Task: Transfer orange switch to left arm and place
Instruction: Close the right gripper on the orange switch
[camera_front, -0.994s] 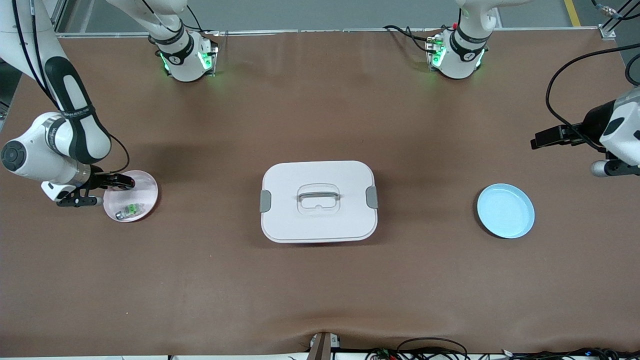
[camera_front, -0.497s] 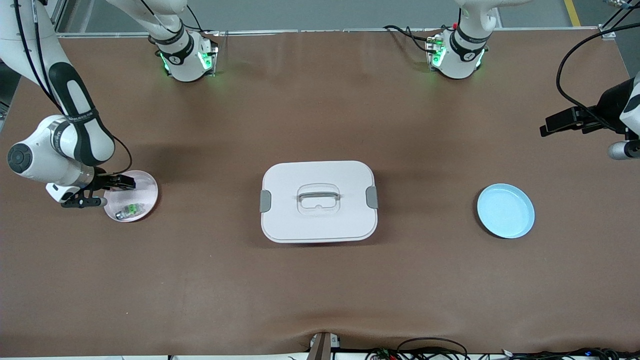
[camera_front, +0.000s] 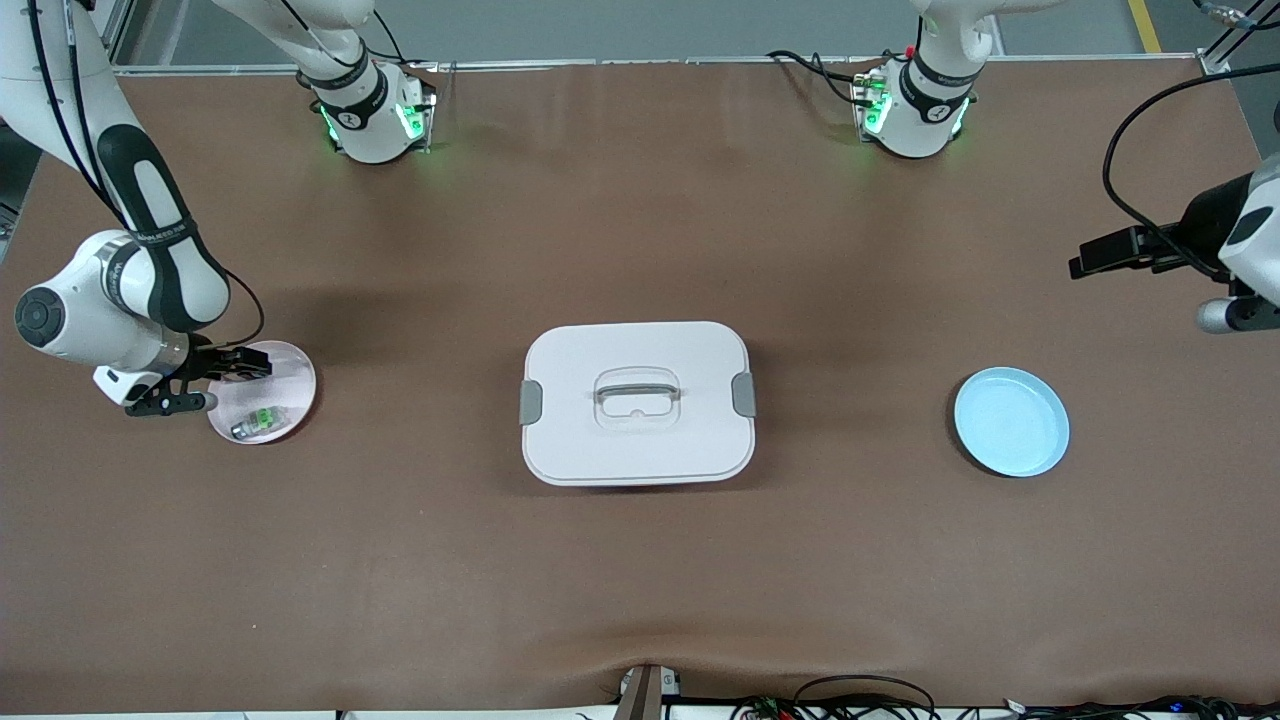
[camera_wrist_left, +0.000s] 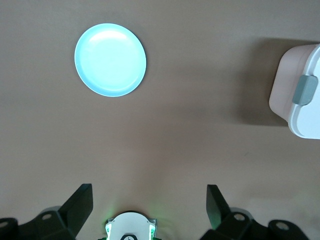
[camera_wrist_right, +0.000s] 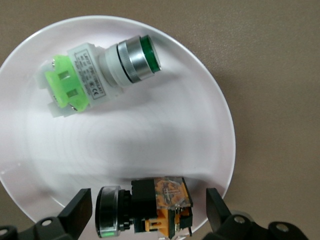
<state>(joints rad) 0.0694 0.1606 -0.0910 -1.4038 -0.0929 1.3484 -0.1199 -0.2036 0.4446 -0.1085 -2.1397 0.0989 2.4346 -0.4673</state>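
Observation:
The orange switch (camera_wrist_right: 155, 205), black-bodied with orange parts and a metal collar, lies on its side at the rim of a pink plate (camera_wrist_right: 150, 135). My right gripper (camera_wrist_right: 147, 206) is open, one finger on each side of the switch and neither touching it. In the front view the right gripper (camera_front: 243, 366) is over the pink plate (camera_front: 298, 385) and hides the switch. My left gripper (camera_wrist_left: 150, 200) is open and empty. It hangs high over the left arm's end of the table (camera_front: 1085, 262). The white box (camera_front: 637, 440) stands mid-table.
A green-and-grey switch (camera_wrist_right: 100, 72) lies on the same pink plate, nearer to the front camera (camera_front: 258, 422). An empty blue plate (camera_front: 1010, 422) sits toward the left arm's end, also in the left wrist view (camera_wrist_left: 110, 60). The box's corner shows there too (camera_wrist_left: 300, 110).
The right gripper has shifted slightly over the pink plate and then held still. The left gripper drifted toward the bases and then partly back, still open and empty.

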